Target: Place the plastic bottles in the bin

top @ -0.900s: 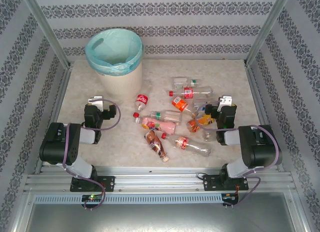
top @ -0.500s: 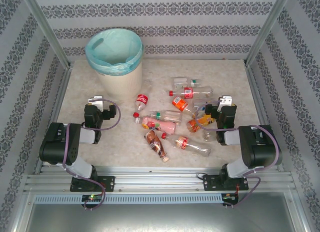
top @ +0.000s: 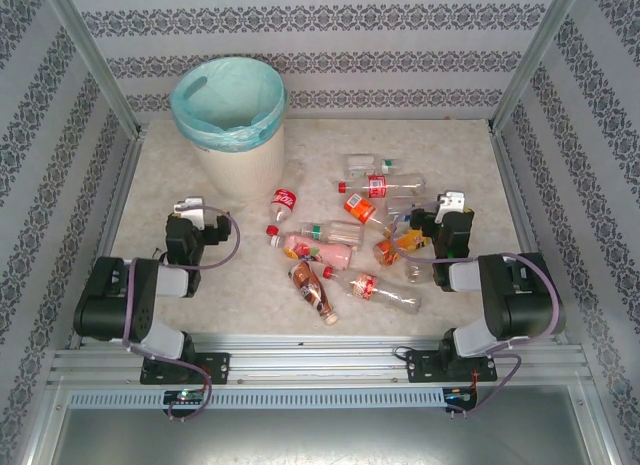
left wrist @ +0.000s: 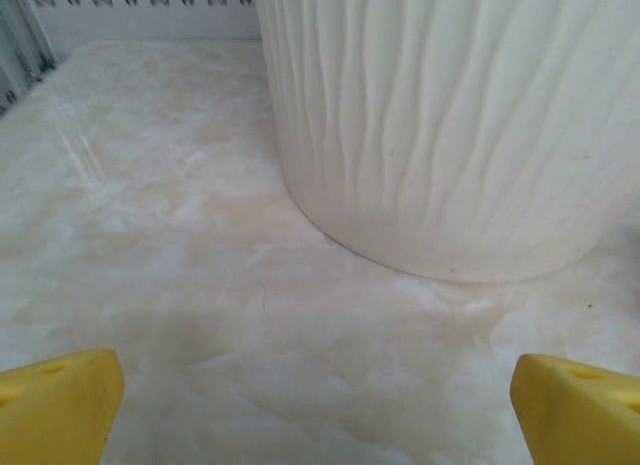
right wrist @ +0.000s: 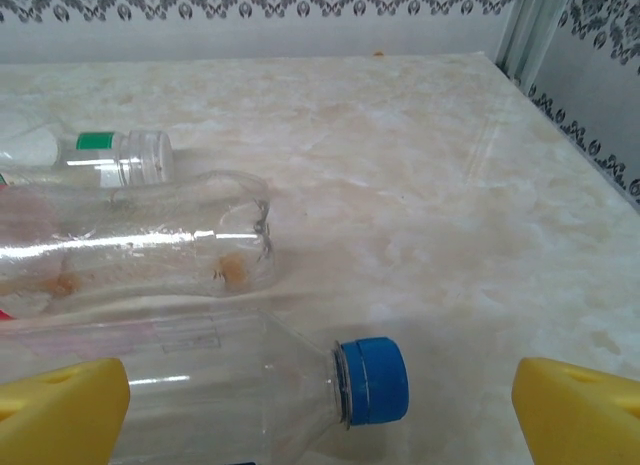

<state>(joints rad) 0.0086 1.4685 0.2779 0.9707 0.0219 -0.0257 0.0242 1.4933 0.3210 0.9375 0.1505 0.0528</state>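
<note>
Both tools are standing wide open, holding nothing. The left tool [top: 192, 207] is sitting low over the desk [top: 450, 155], facing the bin [top: 240, 170]. In its wrist view the yellow fingers [left wrist: 55, 405] are at the frame's corners, with bare desk between them and the ribbed bin wall [left wrist: 450, 125] just ahead. We're reading that as parked clear of the pile, not on a pick.

The right tool [top: 448, 207] is sitting at the right edge of the plastic bottles [top: 345, 230]. A clear blue-capped bottle [right wrist: 200, 385] is lying on its side between the spread fingers [right wrist: 60, 410], not gripped. We're judging that as lined up for the first grab.

All the bottles are lying flat mid-desk, touching or overlapping. The nearest one is right beside the bin, which is standing upright far left, and we're seeing none inside it. Mostly they are clear, some crushed. There is a red-labelled cola bottle [top: 285, 200], a pink bottle [top: 318, 251], a brown bottle [top: 312, 288] and orange-labelled ones by the right tool. The teal liner [top: 190, 120] is folded over the rim, so the mouth is staying open.
</note>
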